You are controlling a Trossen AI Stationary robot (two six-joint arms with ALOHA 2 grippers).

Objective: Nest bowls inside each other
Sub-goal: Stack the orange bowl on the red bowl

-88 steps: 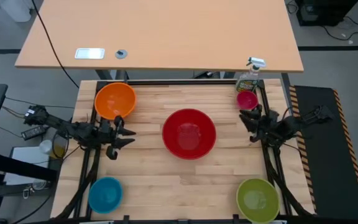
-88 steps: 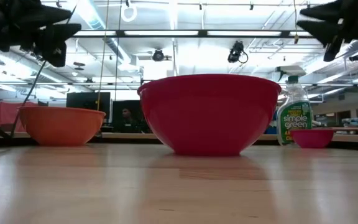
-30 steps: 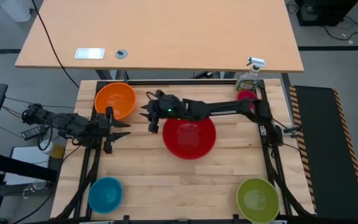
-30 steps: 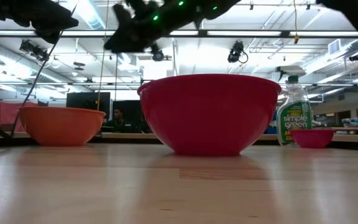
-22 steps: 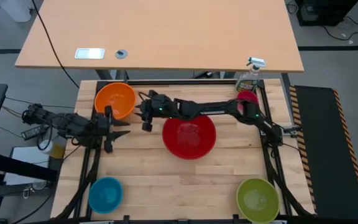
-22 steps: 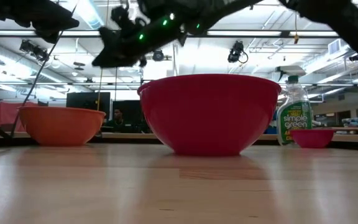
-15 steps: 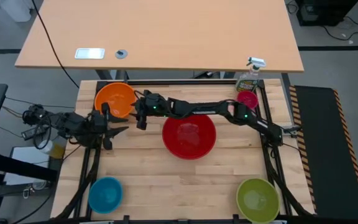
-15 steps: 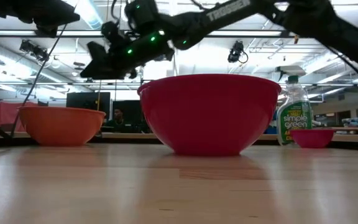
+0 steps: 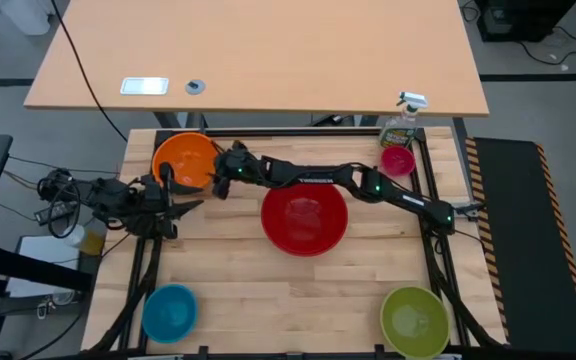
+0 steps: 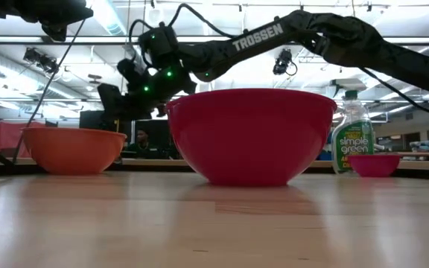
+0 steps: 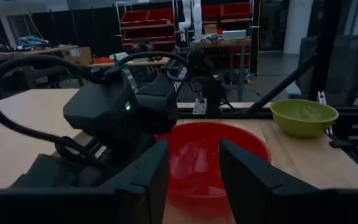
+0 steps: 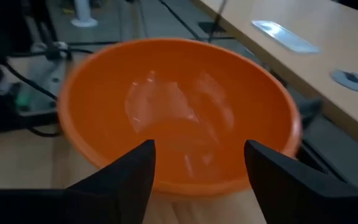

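Note:
The orange bowl (image 9: 183, 160) rests on its base at the table's far left. My right gripper (image 9: 216, 176) reaches across the table to this bowl's right rim, above the table. Its fingers are open, and the orange bowl (image 12: 179, 118) lies just ahead of them. The red bowl (image 9: 304, 215) stands at the centre, the pink bowl (image 9: 397, 160) at the far right, the blue bowl (image 9: 170, 312) at the near left and the green bowl (image 9: 414, 322) at the near right. My left gripper (image 9: 180, 195) waits open, raised near the orange bowl's near side.
A clear spray bottle (image 9: 401, 125) stands at the far right corner beside the pink bowl. My right arm (image 9: 368, 185) stretches over the far rim of the red bowl. Bare wood lies between the red bowl and the two near bowls.
My right gripper has travelled toward the table's left edge, from beside the pink bowl to the orange bowl's right rim. It has also sunk lower as the arm stretched out. The bowls have stayed in place.

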